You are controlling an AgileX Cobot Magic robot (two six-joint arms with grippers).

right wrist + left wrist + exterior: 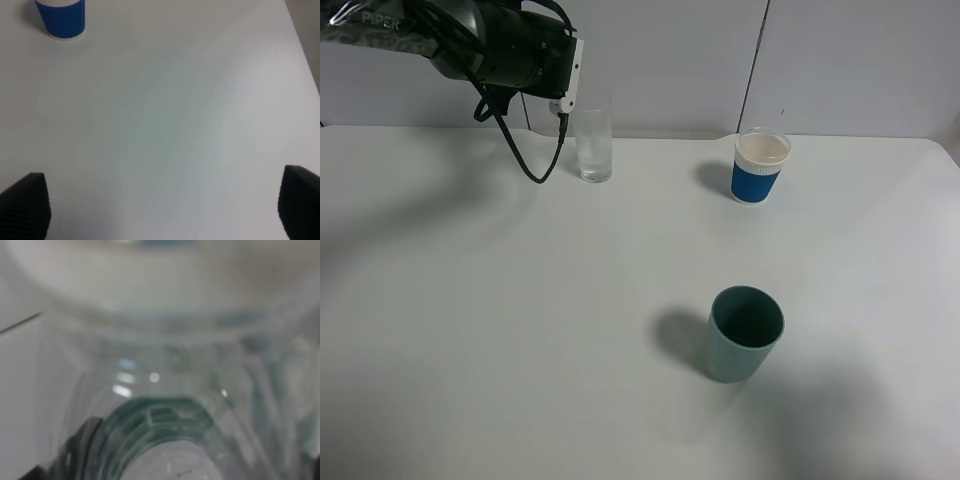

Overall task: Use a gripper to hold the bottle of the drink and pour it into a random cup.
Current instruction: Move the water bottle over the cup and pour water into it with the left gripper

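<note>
My left gripper [567, 85] hangs high at the back left, its white jaw plate right beside the rim of the tall clear glass cup [594, 145]. In the left wrist view the clear plastic bottle [165, 390], with a dark green band, fills the frame in a close blur, so the gripper is shut on it. In the exterior view the arm hides the bottle. The cup stands upright on the white table [520, 330]. My right gripper [162, 205] is open and empty above bare table; it is out of the exterior view.
A blue cup with a white rim [760, 166] stands at the back right and also shows in the right wrist view [60, 17]. A teal plastic cup [744, 332] stands front of centre. A black cable [525, 160] loops down from the left arm.
</note>
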